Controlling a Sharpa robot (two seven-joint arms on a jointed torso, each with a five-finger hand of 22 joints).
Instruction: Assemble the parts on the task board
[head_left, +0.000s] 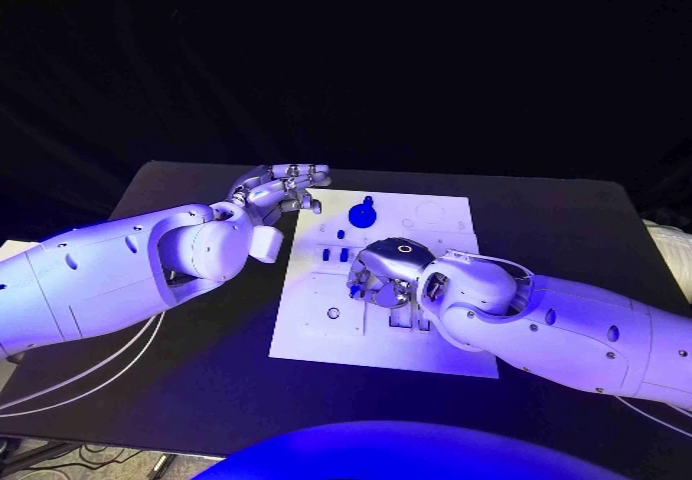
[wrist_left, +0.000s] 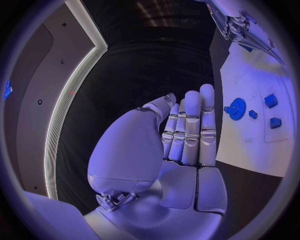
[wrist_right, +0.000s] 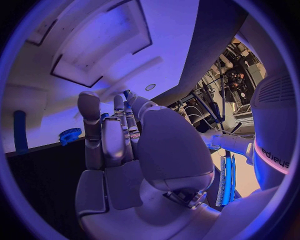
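The white task board (head_left: 433, 345) lies in the middle of the black table. A blue gear-shaped part (head_left: 362, 212) sits near its far edge; the left wrist view shows that gear (wrist_left: 237, 107) with small blue parts (wrist_left: 270, 100) beside it. My left hand (head_left: 281, 187) hovers at the board's far left corner, fingers (wrist_left: 190, 125) straight and together, holding nothing. My right hand (head_left: 382, 275) is over the board's middle with its fingers pointing down at it. In the right wrist view its thumb lies along the fingers (wrist_right: 103, 135), and a blue speck shows between them; whether it holds anything is unclear.
The black table (head_left: 202, 330) extends left and right of the board. The right wrist view shows the blue gear (wrist_right: 70, 135) and an upright blue peg (wrist_right: 20, 130) beyond the fingers. My right forearm (head_left: 577, 335) crosses the board's right edge.
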